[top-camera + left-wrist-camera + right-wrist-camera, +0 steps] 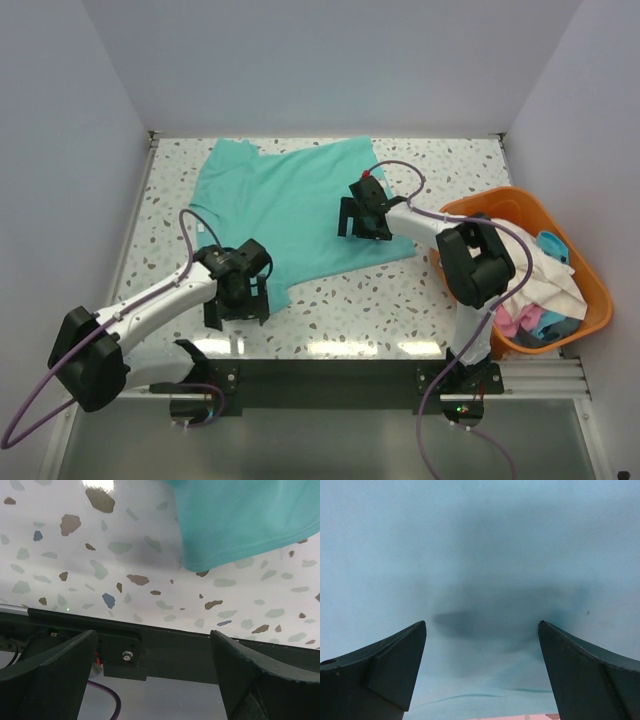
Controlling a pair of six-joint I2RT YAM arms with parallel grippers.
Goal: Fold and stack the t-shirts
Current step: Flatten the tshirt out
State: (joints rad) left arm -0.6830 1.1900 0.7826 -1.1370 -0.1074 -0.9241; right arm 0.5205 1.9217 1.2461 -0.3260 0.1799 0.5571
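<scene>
A teal t-shirt (pixel 290 200) lies spread flat on the speckled table (pixel 370 300), its collar at the far left. My left gripper (pixel 237 312) is open and empty near the table's front edge, just in front of the shirt's near left corner (pixel 210 562). My right gripper (pixel 362 228) is open and empty, hovering low over the shirt's right part; its wrist view is filled with teal cloth (pixel 480 555). Cream-white (pixel 530 265), pink (pixel 512 322) and light blue (pixel 552 244) t-shirts lie heaped in the basket.
An orange plastic basket (pixel 590 290) stands at the table's right edge beside the right arm. White walls close in the back and both sides. A black rail (pixel 165 647) runs along the table's front edge.
</scene>
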